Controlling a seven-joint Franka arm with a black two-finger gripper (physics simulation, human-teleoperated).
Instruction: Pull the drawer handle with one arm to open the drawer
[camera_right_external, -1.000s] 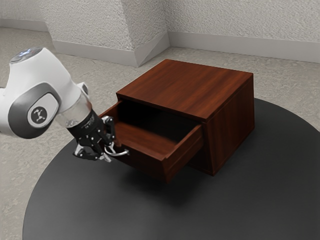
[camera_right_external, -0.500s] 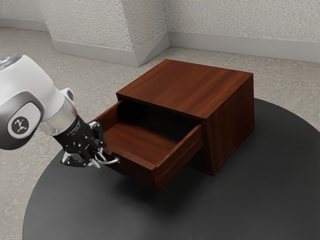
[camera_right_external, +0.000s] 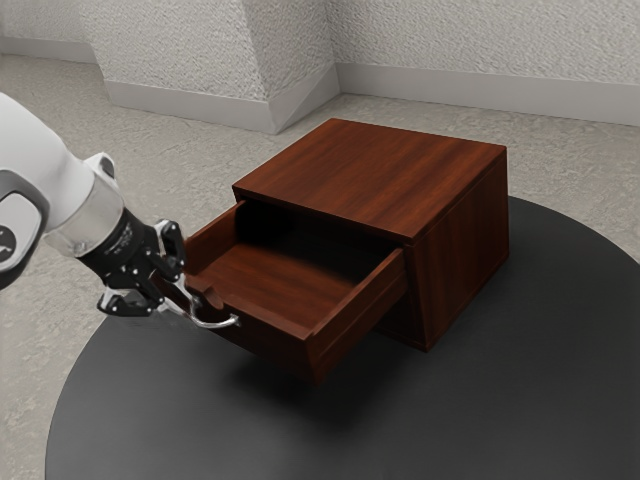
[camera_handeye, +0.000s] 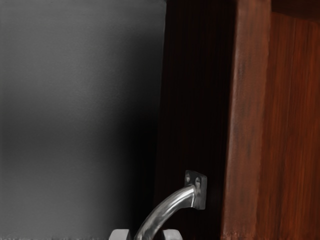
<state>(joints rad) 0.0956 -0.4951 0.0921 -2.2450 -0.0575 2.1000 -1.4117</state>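
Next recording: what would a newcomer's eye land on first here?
A dark red wooden cabinet sits on a round black table, its drawer standing well open and empty. At the exterior view's left, the black gripper is open just back from the drawer's curved metal handle.

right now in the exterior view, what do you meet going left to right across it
white arm → claw → drawer handle → open drawer → wooden cabinet
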